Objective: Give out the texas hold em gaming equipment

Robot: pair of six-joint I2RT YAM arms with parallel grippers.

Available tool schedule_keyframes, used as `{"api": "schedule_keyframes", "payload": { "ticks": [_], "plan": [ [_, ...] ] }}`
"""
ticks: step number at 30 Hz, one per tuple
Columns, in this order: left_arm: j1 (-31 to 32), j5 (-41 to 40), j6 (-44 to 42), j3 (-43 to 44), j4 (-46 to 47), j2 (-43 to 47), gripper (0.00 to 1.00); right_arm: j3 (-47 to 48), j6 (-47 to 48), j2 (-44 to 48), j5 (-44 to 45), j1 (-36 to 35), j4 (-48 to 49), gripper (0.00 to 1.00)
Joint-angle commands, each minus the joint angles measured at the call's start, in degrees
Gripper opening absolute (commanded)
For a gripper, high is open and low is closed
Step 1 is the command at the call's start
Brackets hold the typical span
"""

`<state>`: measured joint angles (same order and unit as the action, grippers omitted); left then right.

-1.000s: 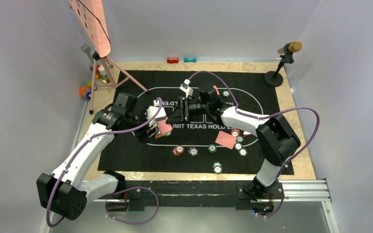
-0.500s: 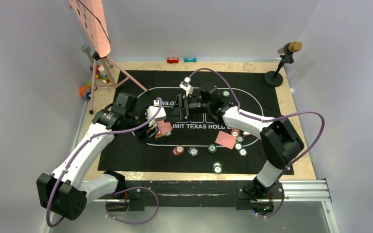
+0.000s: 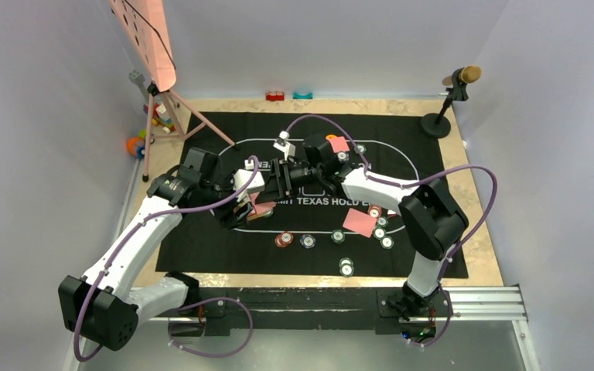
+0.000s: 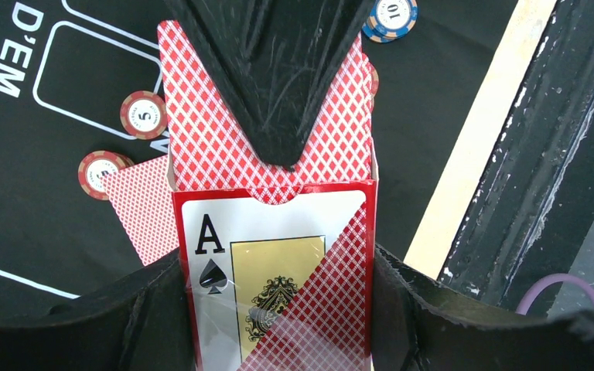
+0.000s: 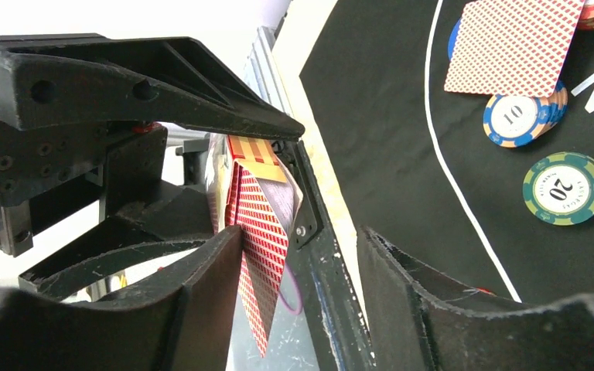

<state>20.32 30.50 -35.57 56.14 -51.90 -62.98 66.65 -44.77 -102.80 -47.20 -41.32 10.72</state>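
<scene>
**Two grippers meet at the deck, left of the mat's centre**

Both of my hands are at the cards, above the black mat [image 3: 201, 239]. My left gripper [image 4: 274, 309] is pressed together on the card box [image 4: 274, 255], pinching its two long sides, with the ace-of-spades panel facing the wrist camera. Red-backed cards [image 4: 201, 131] stick out of the box's open end, which points right, toward my right gripper [image 5: 298, 247]. That hand's fingers are spread. One lies across the back of the top card and the protruding cards sit in the gap, with neither finger visibly pinching.

The deck's long axis runs roughly left to right, in line with the right arm's reach. I judge that once those fingers close, a straight pull to the right would draw a card free.

Dealt cards and several chips [image 3: 307, 240] lie on the mat, near and right of centre.
</scene>
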Motion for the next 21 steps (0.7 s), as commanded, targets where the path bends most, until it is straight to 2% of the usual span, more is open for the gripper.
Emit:
{"api": "schedule_keyframes", "payload": {
  "ticks": [1, 6, 13, 21],
  "plan": [
    [-0.2, 1.9, 0.6, 3.1, 1.8, 0.7, 0.48, 0.1, 1.0, 1.9, -0.9, 1.6, 0.2, 0.56],
    [-0.2, 1.9, 0.5, 3.3, 1.6, 0.8, 0.48, -1.4, 0.4, 3.0, -1.0, 3.1, 1.1, 0.48],
    [-0.2, 1.9, 0.5, 3.0, 1.6, 0.8, 0.48, -3.3, 0.1, 5.3, -0.9, 5.0, 1.6, 0.41],
    [-0.2, 1.9, 0.4, 2.6, 1.7, 1.0, 0.48, -4.7, -0.3, 8.3, -0.7, 6.8, 1.6, 0.16]
  ]
}}
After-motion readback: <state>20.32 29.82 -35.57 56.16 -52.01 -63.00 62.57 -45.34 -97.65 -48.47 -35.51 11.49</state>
